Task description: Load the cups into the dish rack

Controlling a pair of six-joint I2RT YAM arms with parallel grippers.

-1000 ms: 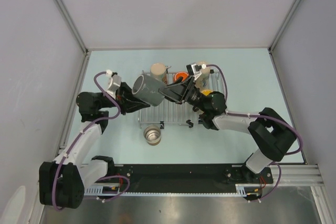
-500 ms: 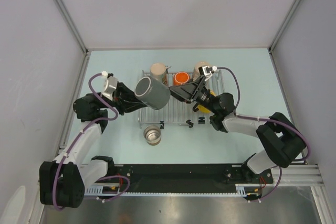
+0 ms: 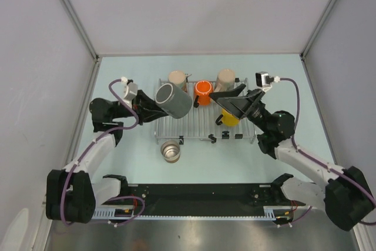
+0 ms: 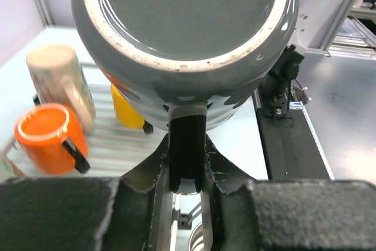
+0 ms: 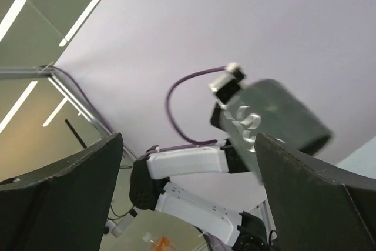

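- The left fingers (image 4: 160,176) are clenching on the handle of the dark grey mug (image 3: 173,100), one on each side of it.
- The dark grey mug is hanging in the air over the left part of the dish rack (image 3: 198,126), tipped onto its side, with its base turned back toward the left wrist.
- The right fingers (image 3: 227,93) are standing spread wide with nothing between them, over the right half of the rack, high above the yellow mug (image 3: 230,120).
- In the right wrist view the camera is looking upward, showing the two parted fingers at the sides and the grey mug in the left arm's grip between them.
- Four mugs are sitting in the rack: a cream mug (image 3: 177,78) at the far left corner, the orange mug (image 3: 203,89) beside it in the far row, a second cream mug (image 3: 225,79) at the far right, and the yellow one nearer the front on the right.
- The small steel mug (image 3: 171,150) is standing on the counter (image 3: 282,80) just in front of the rack's near left corner, outside it.
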